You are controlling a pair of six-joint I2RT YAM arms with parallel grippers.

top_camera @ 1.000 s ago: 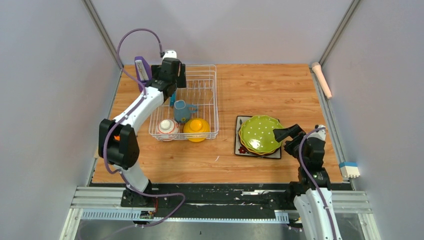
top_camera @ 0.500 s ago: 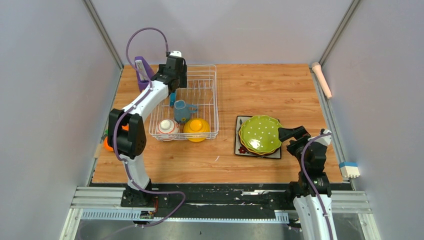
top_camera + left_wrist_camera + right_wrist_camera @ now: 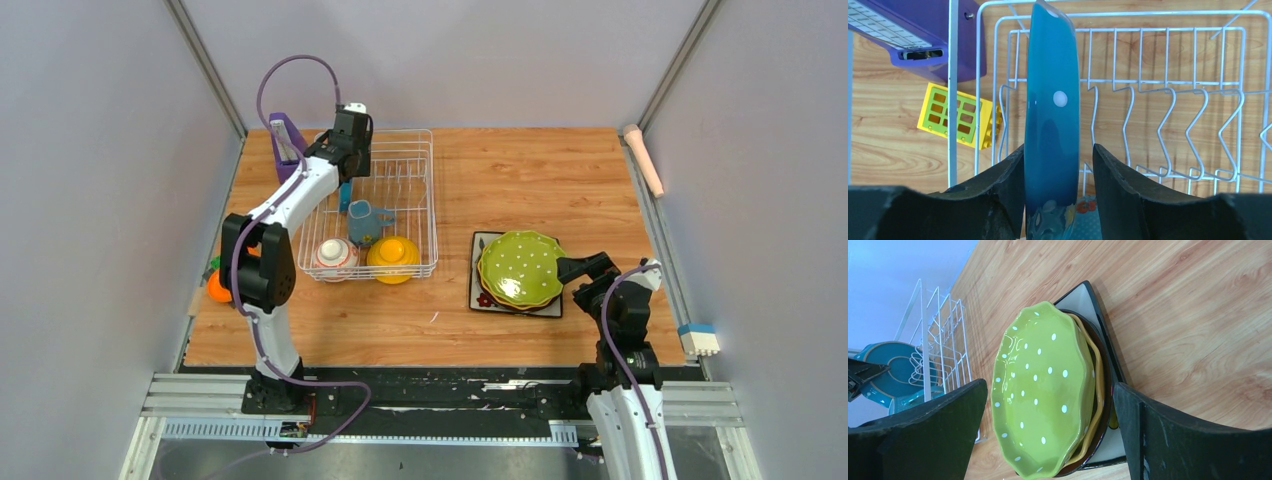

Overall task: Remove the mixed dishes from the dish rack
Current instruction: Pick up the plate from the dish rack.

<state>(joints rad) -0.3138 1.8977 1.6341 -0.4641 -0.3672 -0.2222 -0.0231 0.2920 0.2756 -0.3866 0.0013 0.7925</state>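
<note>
Left wrist view: the left gripper (image 3: 1058, 147) has its fingers (image 3: 1003, 185) either side of the blue-dotted plate (image 3: 1053, 75), which stands on edge in the prongs along the dish rack's (image 3: 405, 165) left side. One pad is against the plate and the other shows a sliver of gap, so it's narrow, not clamped. At the rack's near end sit the blue-grey mug (image 3: 364, 220), the red-and-white patterned bowl (image 3: 333, 256) and the yellow bowl (image 3: 393, 257). Right of the rack, the right gripper (image 3: 1048, 390) is spread wide beside the green-dotted plate (image 3: 1033, 355), stacked on the dark-rimmed pale square plate (image 3: 1088, 295). Just left of the rack are a purple holder (image 3: 923, 35) and a yellow grid block (image 3: 955, 115). All of it sits on a wooden table (image 3: 520, 170) between pale grey walls (image 3: 100, 200).
</note>
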